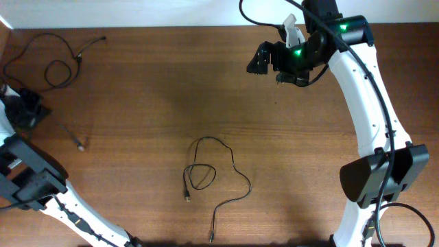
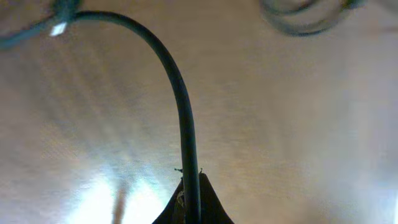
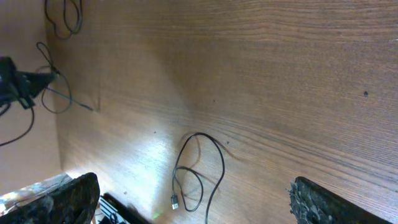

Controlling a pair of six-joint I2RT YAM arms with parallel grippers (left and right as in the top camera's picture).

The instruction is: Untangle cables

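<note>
Grip: left hand clamped shut on thin black cord, arcing ahead-left from it. Draw out quickly, low over brown wooden desk, watching for snags. Right hand wide open, empty.

Brown wood table, three thin black cables on it. Looped cable: mid-table, well apart from both grippers, on the arm-base side of right gripper. Coiled cable: just beyond left gripper, one strand reaching it. Short cable, silver tip: near left gripper, on its right-arm side.
</note>
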